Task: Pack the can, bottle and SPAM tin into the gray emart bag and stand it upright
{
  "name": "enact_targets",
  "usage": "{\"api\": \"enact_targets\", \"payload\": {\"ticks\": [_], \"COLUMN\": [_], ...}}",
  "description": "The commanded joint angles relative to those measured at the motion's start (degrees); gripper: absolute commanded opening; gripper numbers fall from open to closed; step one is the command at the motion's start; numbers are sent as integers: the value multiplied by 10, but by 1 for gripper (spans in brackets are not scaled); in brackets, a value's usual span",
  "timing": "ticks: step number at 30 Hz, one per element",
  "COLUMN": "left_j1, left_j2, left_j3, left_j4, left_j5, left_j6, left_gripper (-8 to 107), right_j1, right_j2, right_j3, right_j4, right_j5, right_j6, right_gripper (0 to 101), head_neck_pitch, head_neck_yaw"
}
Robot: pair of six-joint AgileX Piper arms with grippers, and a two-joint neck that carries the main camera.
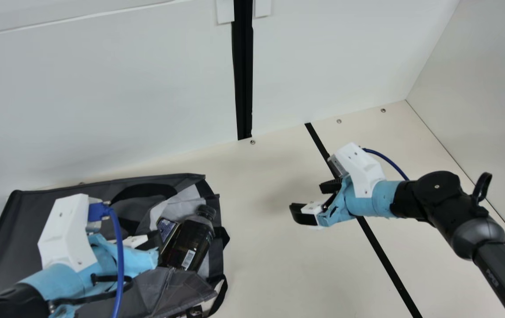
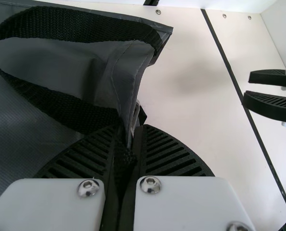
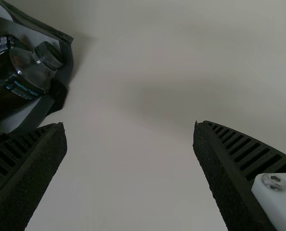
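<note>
So, left gripper [image 1: 154, 243] is pinched closed on the gray emart bag [image 1: 13, 229] by its strap [image 2: 80, 24]; my right gripper [image 1: 309, 198] is wide open, empty, apart from the bottle [image 1: 192, 243] inside the bag.

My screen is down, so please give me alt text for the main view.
A gray bag lies on its side at left, a dark bottle and a tin side by side inside, with the left gripper at the bag. At right, the right gripper hangs open above the table.
</note>
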Motion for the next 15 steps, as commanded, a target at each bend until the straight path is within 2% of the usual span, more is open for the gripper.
{"api": "enact_targets", "payload": {"ticks": [1,15], "left_j1": [0,0], "left_j2": [0,0], "left_j3": [0,0], "left_j4": [0,0], "left_j5": [0,0], "left_j6": [0,0], "left_gripper": [-8,-8], "right_j1": [8,66], "right_j2": [10,70], "right_j3": [-2,-28], "right_j4": [7,46], "right_j5": [2,4], "right_j6": [-7,-48], "right_gripper": [95,95], "head_neck_pitch": [-12,-12], "head_neck_yaw": [0,0]}}
